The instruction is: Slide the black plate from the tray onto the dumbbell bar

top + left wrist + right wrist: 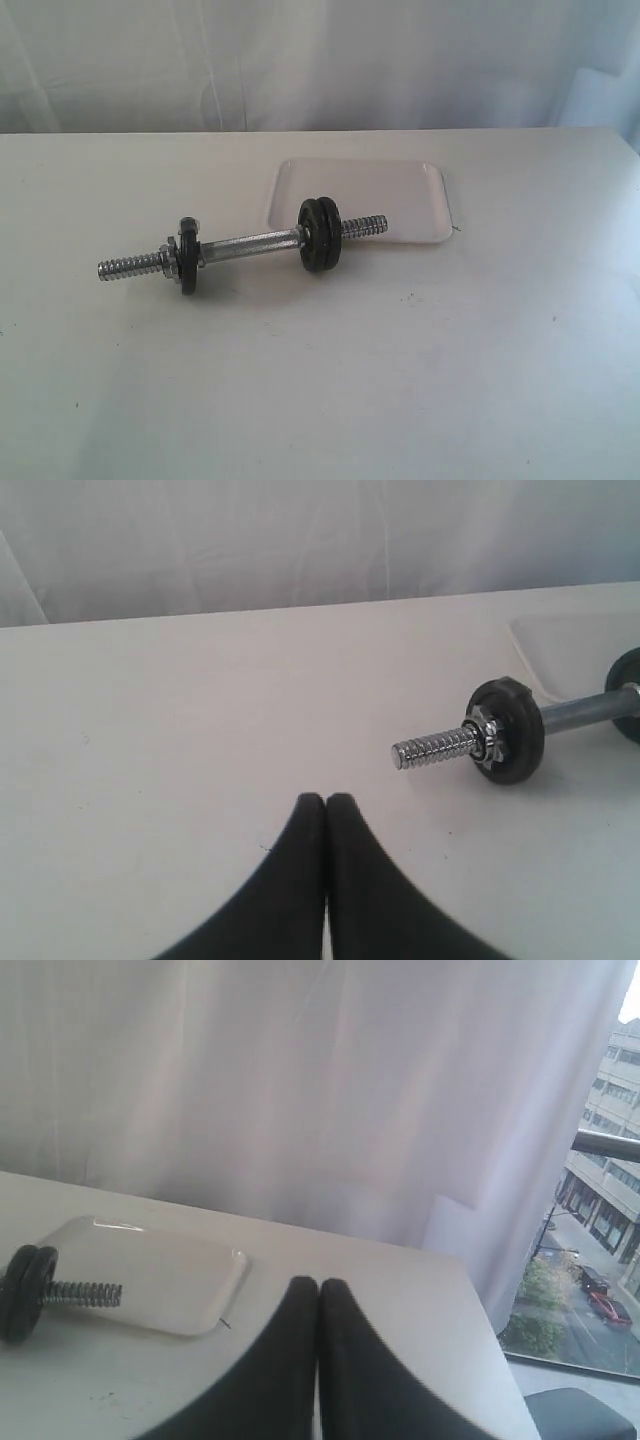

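Observation:
The chrome dumbbell bar (250, 243) lies on the white table, its right end over the tray. Two black plates (320, 234) sit side by side on its right part, and a third black plate (187, 257) with a chrome nut sits near its left end. The white tray (400, 190) holds no disc. In the left wrist view the left gripper (327, 800) is shut with nothing in it, well short of the bar's threaded end (432, 749). The right gripper (318, 1284) is likewise shut on nothing, off to the side of the tray (170, 1270). Neither gripper shows in the exterior view.
A white curtain (320, 60) hangs behind the table. The table's right corner and edge (470, 1300) lie close to the right gripper, with a window and street beyond.

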### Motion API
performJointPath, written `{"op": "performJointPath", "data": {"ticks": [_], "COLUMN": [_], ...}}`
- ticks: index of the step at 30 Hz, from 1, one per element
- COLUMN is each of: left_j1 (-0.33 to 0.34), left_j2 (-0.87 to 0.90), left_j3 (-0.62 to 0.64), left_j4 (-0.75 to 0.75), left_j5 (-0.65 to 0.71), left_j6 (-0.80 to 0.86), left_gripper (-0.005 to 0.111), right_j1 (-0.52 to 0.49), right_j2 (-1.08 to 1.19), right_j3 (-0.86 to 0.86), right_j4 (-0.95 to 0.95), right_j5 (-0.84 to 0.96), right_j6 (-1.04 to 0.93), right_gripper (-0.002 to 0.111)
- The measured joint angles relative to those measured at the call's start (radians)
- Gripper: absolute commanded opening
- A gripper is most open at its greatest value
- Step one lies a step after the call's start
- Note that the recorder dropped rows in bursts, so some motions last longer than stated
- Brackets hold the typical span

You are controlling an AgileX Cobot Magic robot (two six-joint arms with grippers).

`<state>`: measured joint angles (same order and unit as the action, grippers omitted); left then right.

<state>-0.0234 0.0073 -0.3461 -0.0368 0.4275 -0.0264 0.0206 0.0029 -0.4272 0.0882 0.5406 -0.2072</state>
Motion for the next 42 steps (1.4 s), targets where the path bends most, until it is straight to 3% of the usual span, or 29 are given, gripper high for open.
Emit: {"op": "performJointPath", "data": {"ticks": [7,13,18,42], "left_j1": [0.000,0.000,0.000,0.000], "left_j2": [-0.002,-0.002,-0.002,-0.002], "left_j3": [0.332,0.341,0.341,0.341], "left_j4": [-0.004,-0.004,-0.004,-0.004], "left_j5": [-0.428,-0.345,-0.295,-0.284], "left_j6": [-0.003,0.026,0.044,0.046], "left_gripper": [0.000,0.000,0.000,0.000], "right_j1": [0.000,0.000,0.000,-0.004], "right_j2": [0.002,0.002,0.002,0.002], "right_j3": [0.235,0.417,0.422,0.422], "right_j4": [-0.001,-0.009,-0.015,-0.015], "right_j5": [-0.356,-0.482,-0.378,-0.368], "right_j6": [0.000,-0.004,-0.028,-0.020], "right_gripper": [0.000,0.000,0.000,0.000]}}
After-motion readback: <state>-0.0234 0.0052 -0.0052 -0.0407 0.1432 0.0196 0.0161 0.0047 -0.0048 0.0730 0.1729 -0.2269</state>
